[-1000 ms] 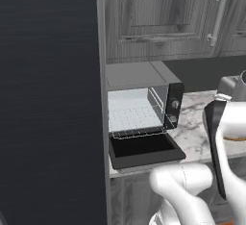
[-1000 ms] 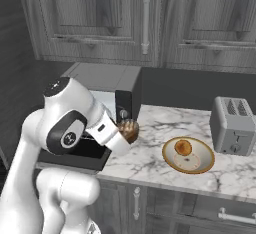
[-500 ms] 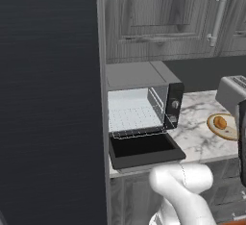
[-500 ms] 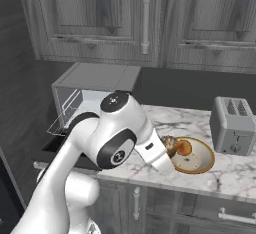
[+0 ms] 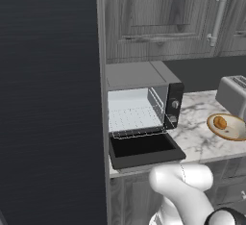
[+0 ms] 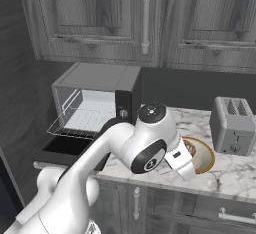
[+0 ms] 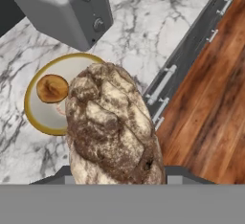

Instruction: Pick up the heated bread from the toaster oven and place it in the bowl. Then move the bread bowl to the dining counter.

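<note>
Brown bread — upright along fingers, over bowl.

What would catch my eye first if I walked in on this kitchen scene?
Probably the dark crusty bread, looming large in the hand view, carried above the tan bowl that already holds a small golden piece. Next, the toaster oven on the marble counter, its door dropped open, and the silver toaster beside the bowl.

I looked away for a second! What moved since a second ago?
The hand, gripping the dark-brown crusty bread, swung from the grey toaster oven's mouth right to above the shallow tan bowl. Oven door open, golden oval piece in bowl, silver toaster: unchanged.
</note>
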Available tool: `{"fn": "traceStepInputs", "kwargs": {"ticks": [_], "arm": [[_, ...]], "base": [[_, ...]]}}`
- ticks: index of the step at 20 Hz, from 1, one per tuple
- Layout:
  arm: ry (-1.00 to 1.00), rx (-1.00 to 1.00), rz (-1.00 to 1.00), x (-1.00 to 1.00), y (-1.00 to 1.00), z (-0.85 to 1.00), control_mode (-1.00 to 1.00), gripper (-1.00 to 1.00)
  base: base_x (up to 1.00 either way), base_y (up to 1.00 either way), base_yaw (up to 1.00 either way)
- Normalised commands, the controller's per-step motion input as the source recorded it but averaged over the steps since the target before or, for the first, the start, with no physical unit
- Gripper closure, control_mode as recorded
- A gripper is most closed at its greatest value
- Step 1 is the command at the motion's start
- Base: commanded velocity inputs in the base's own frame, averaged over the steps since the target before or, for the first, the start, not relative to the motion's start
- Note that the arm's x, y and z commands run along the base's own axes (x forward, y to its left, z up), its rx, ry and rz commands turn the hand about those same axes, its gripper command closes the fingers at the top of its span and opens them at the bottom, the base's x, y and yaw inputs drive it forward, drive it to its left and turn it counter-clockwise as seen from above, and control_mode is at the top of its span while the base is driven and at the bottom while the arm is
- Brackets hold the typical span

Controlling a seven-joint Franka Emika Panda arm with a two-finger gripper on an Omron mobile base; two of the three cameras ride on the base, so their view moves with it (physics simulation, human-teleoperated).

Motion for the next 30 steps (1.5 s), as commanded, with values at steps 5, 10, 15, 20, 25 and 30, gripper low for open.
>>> {"fn": "traceStepInputs", "kwargs": {"ticks": [5, 10, 15, 20, 25, 30], "arm": [[0.00, 0.09, 0.00, 0.59, -0.13, -0.27, -1.00, 1.00], [0.00, 0.10, 0.00, 0.53, -0.16, -0.38, -1.00, 1.00], [0.00, 0.08, 0.00, 0.51, -0.18, -0.47, -1.00, 1.00], [0.00, 0.02, -0.01, 0.63, -0.16, -0.40, -1.00, 1.00], [-0.01, 0.00, -0.03, 0.73, -0.06, -0.35, -1.00, -1.00], [-0.03, -0.04, 0.00, 0.57, 0.00, -0.26, -1.00, -1.00]], "base": [[0.00, 0.00, 0.00], [0.00, 0.00, 0.00], [0.00, 0.00, 0.00], [0.00, 0.00, 0.00], [0.00, 0.00, 0.00], [0.00, 0.00, 0.00]]}}
